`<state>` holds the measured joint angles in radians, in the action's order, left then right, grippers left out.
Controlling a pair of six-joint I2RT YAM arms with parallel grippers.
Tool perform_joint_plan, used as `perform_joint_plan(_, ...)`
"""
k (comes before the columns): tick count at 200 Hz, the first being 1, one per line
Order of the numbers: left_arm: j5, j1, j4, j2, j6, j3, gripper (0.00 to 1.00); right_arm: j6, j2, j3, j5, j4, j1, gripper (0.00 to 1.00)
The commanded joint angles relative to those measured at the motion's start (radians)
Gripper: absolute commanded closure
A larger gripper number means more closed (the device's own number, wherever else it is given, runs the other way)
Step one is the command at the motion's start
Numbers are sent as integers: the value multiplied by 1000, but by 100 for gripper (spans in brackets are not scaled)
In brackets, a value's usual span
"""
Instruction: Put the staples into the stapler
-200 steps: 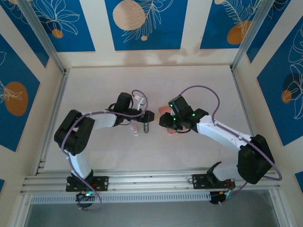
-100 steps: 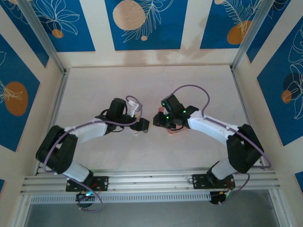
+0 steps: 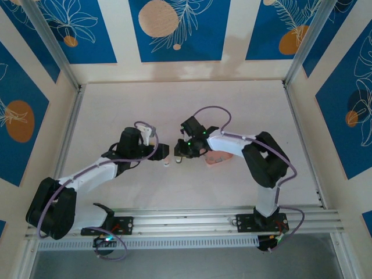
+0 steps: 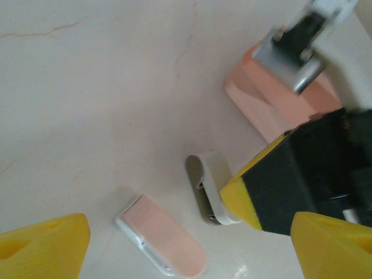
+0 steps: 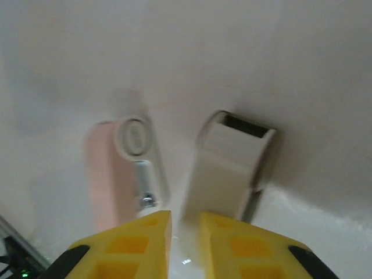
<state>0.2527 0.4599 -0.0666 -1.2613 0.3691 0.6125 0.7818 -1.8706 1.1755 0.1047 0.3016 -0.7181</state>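
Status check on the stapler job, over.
Left gripper open over pink-topped block. Right gripper nearly closed at white-grey block, grip unclear. Staples too small to tell. Salmon-pink tray close by.

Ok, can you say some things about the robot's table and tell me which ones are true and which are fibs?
1. The left gripper has its fingers spread wide. True.
2. The pink-topped piece is lifted up in the air. False: it lies on the table between the left gripper's fingers, and neither finger touches it.
3. The pink tray sits on the table by the right gripper. True.
4. The white piece lies inside the pink tray. False: it lies on the table, outside the tray.
5. The right gripper is wide open. False: its fingers are close together.
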Motion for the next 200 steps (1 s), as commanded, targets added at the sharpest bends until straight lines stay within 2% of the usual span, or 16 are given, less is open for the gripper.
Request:
perform_joint_plan(1, -61, -15, 32, 22, 14, -3, 10, 5, -1, -48, 38, 16, -17, 79)
perform_joint_plan(35, -163, -32, 63, 55, 11, 0, 7, -69, 153, 11, -22, 83, -6, 75)
perform_joint_plan(48, -242, -44, 75, 85, 5, -2, 6, -106, 215, 32, -68, 103, 8, 69)
perform_joint_plan(62, -344, -57, 85, 128, -9, -11, 3, -142, 284, 27, -124, 111, 35, 56)
perform_joint_plan(70, -405, -67, 85, 156, -23, -19, 1, -168, 327, 9, -161, 109, 55, 39)
perform_joint_plan(72, -424, -69, 84, 164, -27, -22, 1, -174, 339, 4, -173, 107, 60, 27)
perform_joint_plan(74, -440, -71, 84, 170, -32, -24, 0, -181, 348, -2, -182, 107, 66, 9)
perform_joint_plan(77, -464, -75, 80, 182, -41, -29, 0, -192, 364, -10, -203, 105, 76, 0)
perform_joint_plan(86, -556, -85, 64, 212, -75, -48, 0, -232, 410, -43, -263, 99, 106, 1)
perform_joint_plan(105, -834, -105, -22, 255, -157, -113, 0, -356, 508, -144, -393, 30, 171, 1)
perform_joint_plan(113, -884, -127, -101, 260, -195, -154, 0, -420, 549, -204, -415, -35, 210, 1)
perform_joint_plan(130, -860, -171, -240, 256, -282, -216, 0, -485, 615, -312, -349, -156, 332, 1)
perform_joint_plan(149, -850, -195, -305, 236, -322, -248, 0, -504, 660, -409, -246, -274, 469, 1)
perform_joint_plan(162, -843, -207, -431, 211, -344, -292, 0, -522, 683, -468, -195, -344, 541, 1)
perform_joint_plan(180, -779, -231, -596, 150, -368, -329, 0, -556, 691, -525, -185, -424, 598, 1)
perform_joint_plan(200, -716, -242, -794, 8, -416, -339, 0, -609, 667, -580, -166, -527, 636, 1)
